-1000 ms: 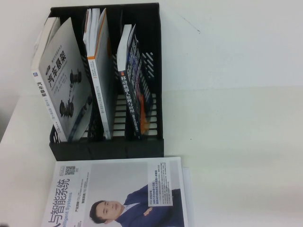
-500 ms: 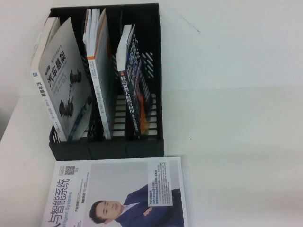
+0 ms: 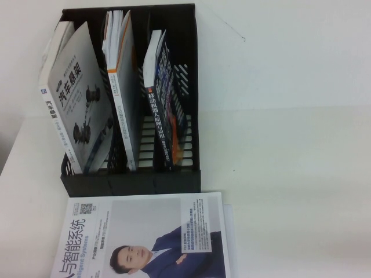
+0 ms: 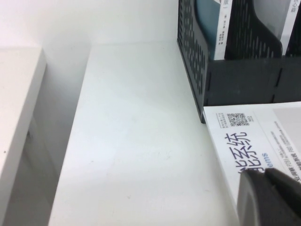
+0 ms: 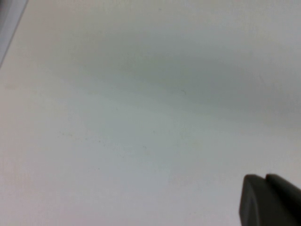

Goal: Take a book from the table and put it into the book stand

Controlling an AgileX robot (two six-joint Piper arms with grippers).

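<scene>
I'm seeing the book [image 3: 165, 110] leaning in the book stand's [image 3: 130, 179] right slot on the table [image 3: 290, 174]. Left gripper [image 4: 270, 195] is hovering over the pale book [image 3: 145, 237], fingers together, holding nothing. Right gripper [image 5: 270, 200] is hanging above bare table, also closed w/ nothing.

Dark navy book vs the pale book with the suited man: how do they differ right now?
The dark navy book stands on edge in the book stand, in its right slot; the pale book lies flat on the table in front. Navy cover dark, the other near white. Both carry Chinese titles. Left claw hangs by the pale book; right claw over bare table.
</scene>
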